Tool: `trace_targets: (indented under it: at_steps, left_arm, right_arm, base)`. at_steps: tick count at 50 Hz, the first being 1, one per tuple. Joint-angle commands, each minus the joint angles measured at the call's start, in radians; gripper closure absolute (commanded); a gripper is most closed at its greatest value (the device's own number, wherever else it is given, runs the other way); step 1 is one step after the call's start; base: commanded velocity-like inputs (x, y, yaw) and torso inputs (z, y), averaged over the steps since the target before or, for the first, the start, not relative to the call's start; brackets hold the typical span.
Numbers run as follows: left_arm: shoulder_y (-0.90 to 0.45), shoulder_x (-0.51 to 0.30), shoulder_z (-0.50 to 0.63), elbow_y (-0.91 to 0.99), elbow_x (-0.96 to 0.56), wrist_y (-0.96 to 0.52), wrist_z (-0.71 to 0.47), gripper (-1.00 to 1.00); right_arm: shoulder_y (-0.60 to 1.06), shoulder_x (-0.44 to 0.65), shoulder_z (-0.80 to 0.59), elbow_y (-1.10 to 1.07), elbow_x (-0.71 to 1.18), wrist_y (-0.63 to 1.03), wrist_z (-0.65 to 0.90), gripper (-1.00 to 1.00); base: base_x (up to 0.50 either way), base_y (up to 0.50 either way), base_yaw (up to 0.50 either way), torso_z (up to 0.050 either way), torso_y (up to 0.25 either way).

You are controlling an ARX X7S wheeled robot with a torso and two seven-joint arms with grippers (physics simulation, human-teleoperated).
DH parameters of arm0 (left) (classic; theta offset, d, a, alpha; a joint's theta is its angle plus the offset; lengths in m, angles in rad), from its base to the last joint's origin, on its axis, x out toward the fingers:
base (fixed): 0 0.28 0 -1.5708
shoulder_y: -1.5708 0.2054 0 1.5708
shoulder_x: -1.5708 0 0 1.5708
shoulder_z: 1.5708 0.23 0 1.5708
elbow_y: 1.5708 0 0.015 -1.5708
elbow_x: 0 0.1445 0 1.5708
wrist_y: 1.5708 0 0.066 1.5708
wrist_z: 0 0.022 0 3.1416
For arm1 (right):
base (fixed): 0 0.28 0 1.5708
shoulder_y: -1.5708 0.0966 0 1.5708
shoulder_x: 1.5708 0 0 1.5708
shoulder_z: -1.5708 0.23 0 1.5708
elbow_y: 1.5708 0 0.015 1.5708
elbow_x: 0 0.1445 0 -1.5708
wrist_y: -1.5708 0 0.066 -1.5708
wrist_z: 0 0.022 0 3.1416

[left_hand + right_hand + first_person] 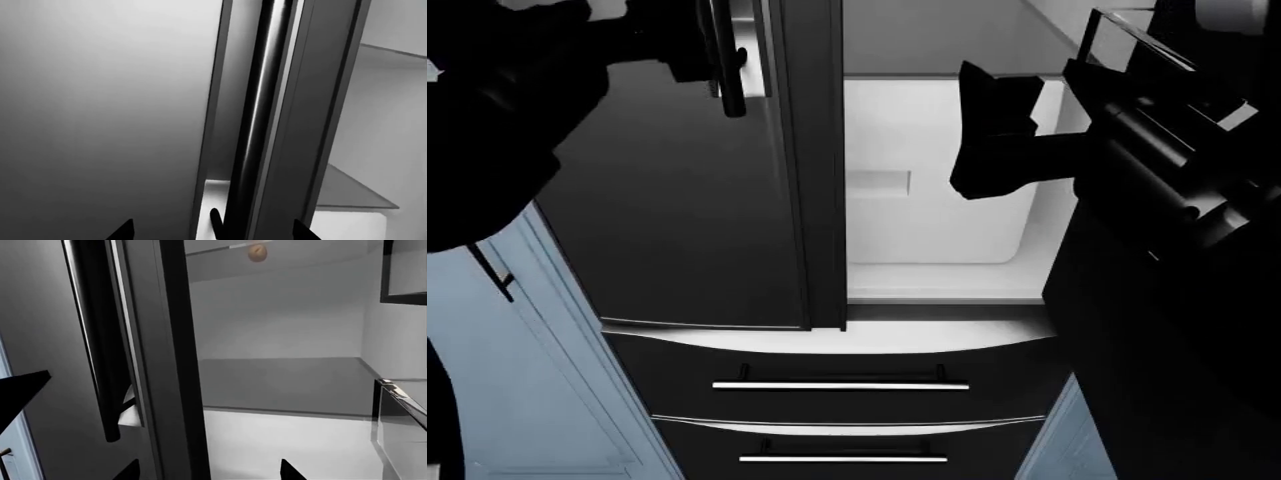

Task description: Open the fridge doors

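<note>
In the head view we saw the left fridge door (pixel 681 220) shut flush with the cabinet front, its vertical bar handle (pixel 729 60) near the inner edge. The right fridge door (pixel 1174 330) stood swung wide open at the view's right, exposing the white fridge interior (pixel 941 200).

Our left hand (pixel 701 50) sat near the lower end of the left door's handle. In the left wrist view, that handle (pixel 257 125) ran between the dark fingertips (pixel 215 222), which stood apart on either side of it; we could not tell whether they pressed on the bar.

Our right hand (pixel 994 130) hung in the open gap before the interior, touching nothing we could see. In the right wrist view its fingertips (pixel 287 471) were spread apart, empty.

Below the doors lay two wide drawers (pixel 841 385) with horizontal silver handles. A pale blue cabinet (pixel 507 380) stood beside the fridge on the left. A small orange object (pixel 257 252) sat on an upper shelf inside; we could not tell what it was.
</note>
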Motion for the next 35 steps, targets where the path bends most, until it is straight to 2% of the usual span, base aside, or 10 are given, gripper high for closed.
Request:
trace_targets:
  at_steps: [1, 13, 35]
  left_arm:
    - [-0.064, 0.034, 0.034, -0.068, 0.032, 0.009, 0.015, -1.00]
    - [-0.107, 0.090, 0.046, -0.165, 0.042, 0.037, 0.034, -1.00]
    - [-0.134, 0.166, 0.039, -0.311, 0.077, 0.098, -0.015, -1.00]
  right_arm:
    - [-0.001, 0.002, -0.002, -0.002, -0.002, -0.003, -0.001, -1.00]
    - [-0.005, 0.004, -0.002, -0.006, -0.002, -0.009, -0.007, -1.00]
    - [-0.007, 0.012, -0.002, -0.008, 0.002, -0.017, -0.007, -1.00]
  base:
    - [0.00, 0.00, 0.00, 0.000, 0.000]
    - [0.00, 0.00, 0.00, 0.000, 0.000]
    - [0.00, 0.00, 0.00, 0.000, 0.000]
